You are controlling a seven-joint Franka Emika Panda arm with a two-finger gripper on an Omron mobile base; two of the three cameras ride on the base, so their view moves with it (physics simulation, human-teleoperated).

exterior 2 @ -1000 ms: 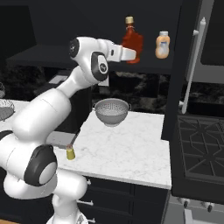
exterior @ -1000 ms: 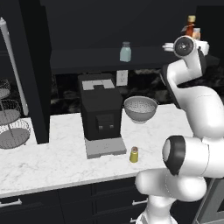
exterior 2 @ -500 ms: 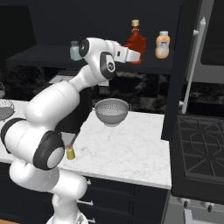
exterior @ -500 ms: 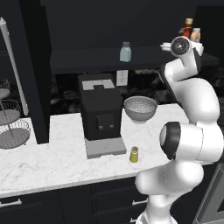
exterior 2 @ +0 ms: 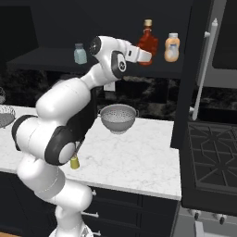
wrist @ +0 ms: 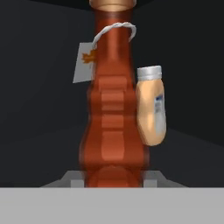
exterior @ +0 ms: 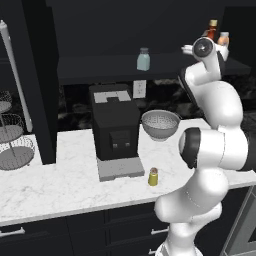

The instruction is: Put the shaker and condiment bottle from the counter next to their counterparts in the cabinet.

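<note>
My gripper [wrist: 113, 179] is shut on the base of the condiment bottle [wrist: 113, 122], a dark red flask with a tan cap and a pale tag. It holds the bottle [exterior 2: 147, 42] upright in the black cabinet [exterior 2: 41, 59], just left of the light orange squeeze bottle [exterior 2: 171, 47]. I cannot tell if its base touches the shelf. The pale blue-green glass shaker [exterior 2: 80, 53] stands further left on the shelf. Down on the white counter, the small yellow shaker [exterior: 153, 177] stands near the front edge. In the left base view the red bottle [exterior: 213, 30] peeks out behind my wrist.
A black coffee machine [exterior: 114, 127] and a metal colander [exterior: 160, 124] stand on the marble counter [exterior: 60, 175]. Tiered wire baskets [exterior: 12, 145] are at the far left. A stove [exterior 2: 208, 152] lies right of the counter, with a tall handle [exterior 2: 203, 69] above it.
The arm has carried the red bottle a little further right, toward the orange squeeze bottle and deeper into the cabinet. The grip has stayed shut.
</note>
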